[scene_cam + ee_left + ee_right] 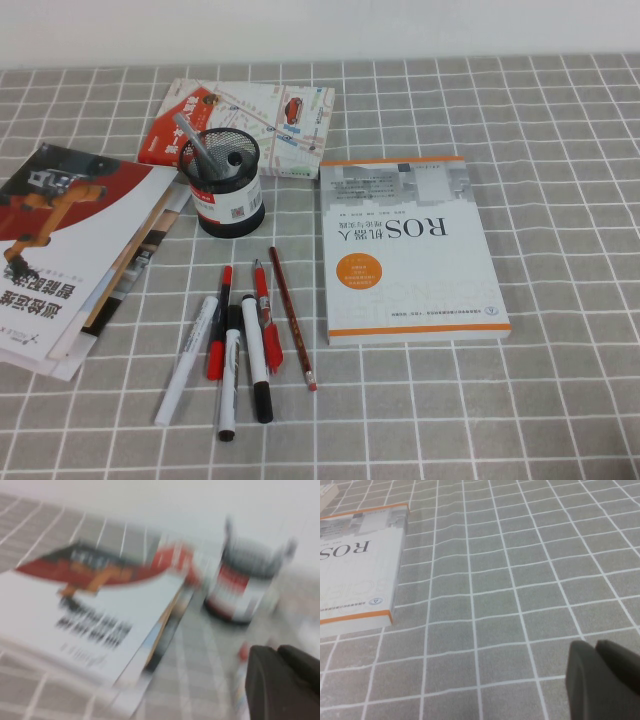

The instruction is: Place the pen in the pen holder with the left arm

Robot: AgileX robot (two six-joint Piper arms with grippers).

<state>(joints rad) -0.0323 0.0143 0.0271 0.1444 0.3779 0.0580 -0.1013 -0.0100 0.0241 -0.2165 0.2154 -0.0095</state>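
Note:
The pen (188, 360), long and white with a small dark end, lies on the checked cloth at the left of a cluster of pens. The black mesh pen holder (222, 182) stands behind the cluster with grey items in it. It also shows, blurred, in the left wrist view (239, 587). Neither arm appears in the high view. My left gripper (276, 650) is shut and empty, well in front of the holder and the pens. My right gripper (595, 644) is shut and empty over bare cloth, right of the book.
Beside the pen lie red pens (218, 322), a thicker white marker with a black cap (257, 358), a short white marker (229, 385) and a dark red pencil (291, 315). Magazines (70, 240) lie left, a map booklet (260, 125) behind, a ROS book (408, 250) right.

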